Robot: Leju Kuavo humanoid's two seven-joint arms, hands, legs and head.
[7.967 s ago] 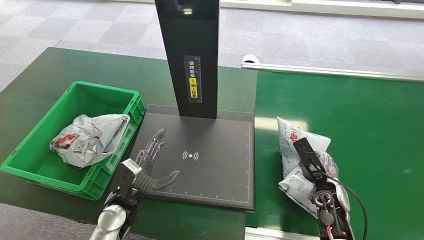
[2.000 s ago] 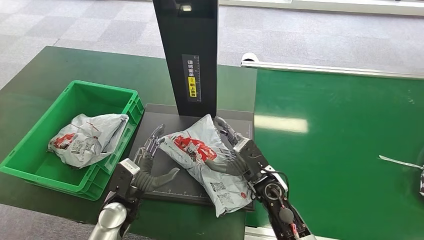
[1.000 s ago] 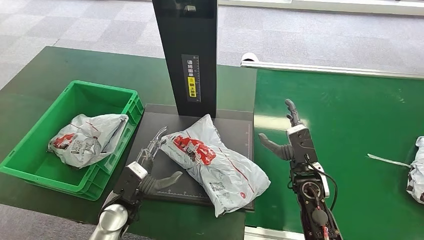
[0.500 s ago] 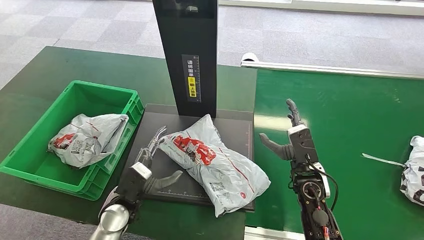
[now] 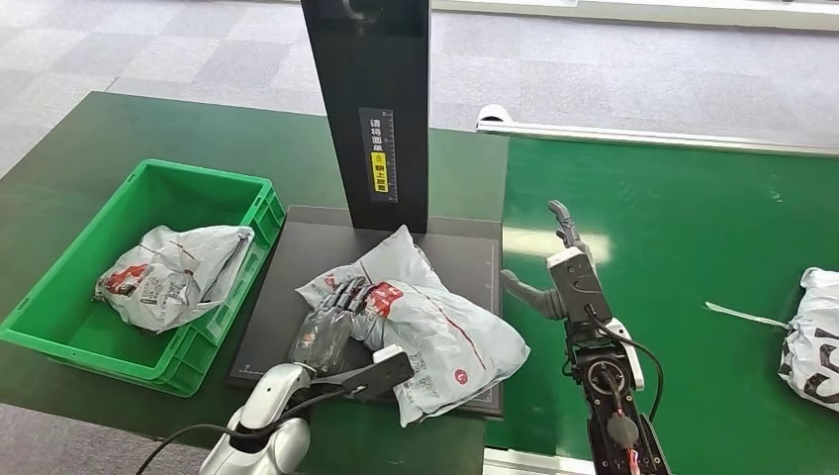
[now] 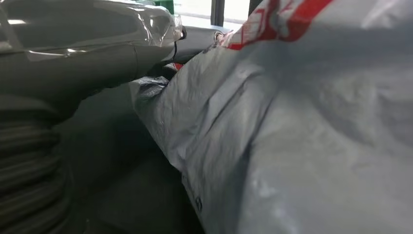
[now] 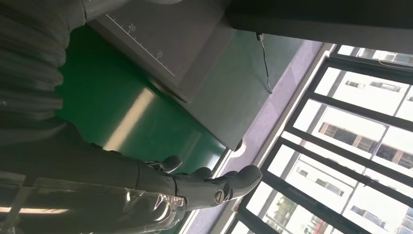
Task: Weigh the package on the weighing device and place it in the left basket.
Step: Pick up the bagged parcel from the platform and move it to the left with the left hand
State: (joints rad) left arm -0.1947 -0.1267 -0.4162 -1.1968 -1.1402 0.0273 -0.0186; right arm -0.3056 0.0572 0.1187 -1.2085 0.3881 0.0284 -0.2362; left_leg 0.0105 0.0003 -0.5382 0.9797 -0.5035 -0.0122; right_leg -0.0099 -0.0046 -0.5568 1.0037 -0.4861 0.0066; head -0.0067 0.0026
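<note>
You had the soft, crinkly grey package (image 5: 425, 317) lying on the scale platform (image 5: 465, 259), your left hand (image 5: 331, 322) laid over its bunched left end, seemingly gripping the film, right hand (image 5: 564, 272) spread empty.

A crumpled grey plastic package (image 5: 435, 317) with red print lies flat on the black weighing device (image 5: 465, 262). The green basket (image 5: 69, 287), holding another grey package (image 5: 173, 272), sits just beside the device.
</note>
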